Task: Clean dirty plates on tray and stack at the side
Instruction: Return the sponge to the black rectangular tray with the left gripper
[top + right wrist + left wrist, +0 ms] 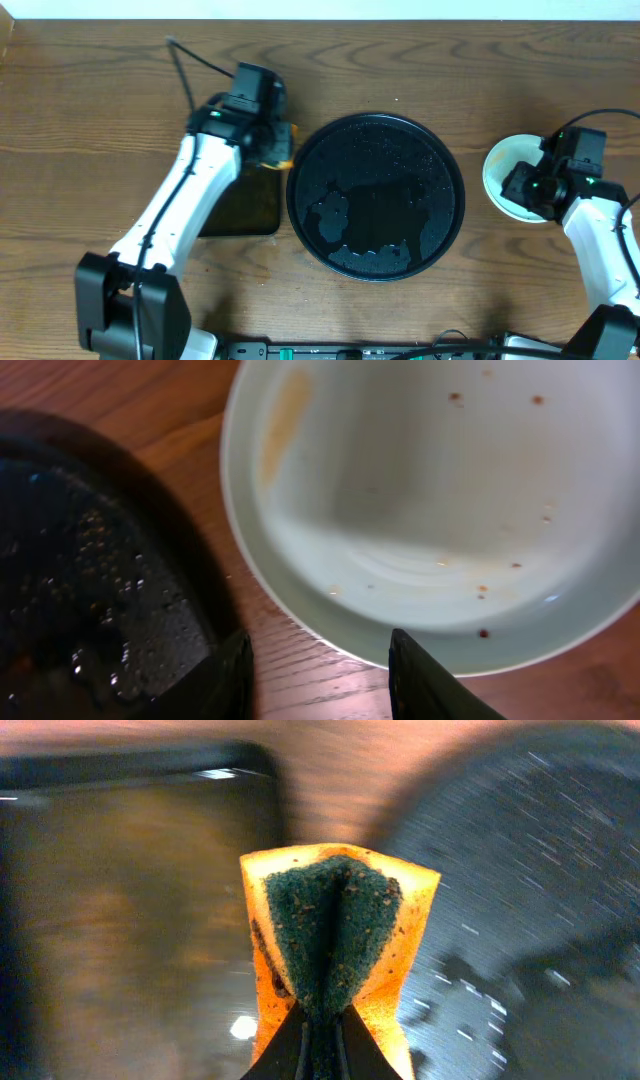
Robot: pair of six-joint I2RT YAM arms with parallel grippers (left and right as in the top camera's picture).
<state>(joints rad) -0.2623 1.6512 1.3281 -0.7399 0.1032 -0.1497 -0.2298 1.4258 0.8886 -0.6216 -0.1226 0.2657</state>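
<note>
Left jaws: clamped tight on the sponge (335,945), folding it so the dark green scrub face creases inward and the orange backing flares out on both sides.
Left gripper (266,138): up at the far right corner of the small rectangular tray (245,205), just beside the left rim of the round tray (300,160). The wrist view is smeared with blur.
Right jaws: standing part-way apart, with bare wood and a sliver of pale rim showing between the fingers (225,680).
Right gripper (318,660): poised at the near edge of the plate (430,510). Whether a finger touches that rim, I cannot tell.
Plate position: flat on the table (90,90), off to the right of the round tray and apart from it, partly under the right wrist in the overhead view.
Plate surface: pale blue, dotted with small brown specks, with a faint orange-brown smear near one side.
Round tray surface: dead centre of the table, glossy black, beaded with droplets and carrying a broad wet patch toward its near side.
</note>
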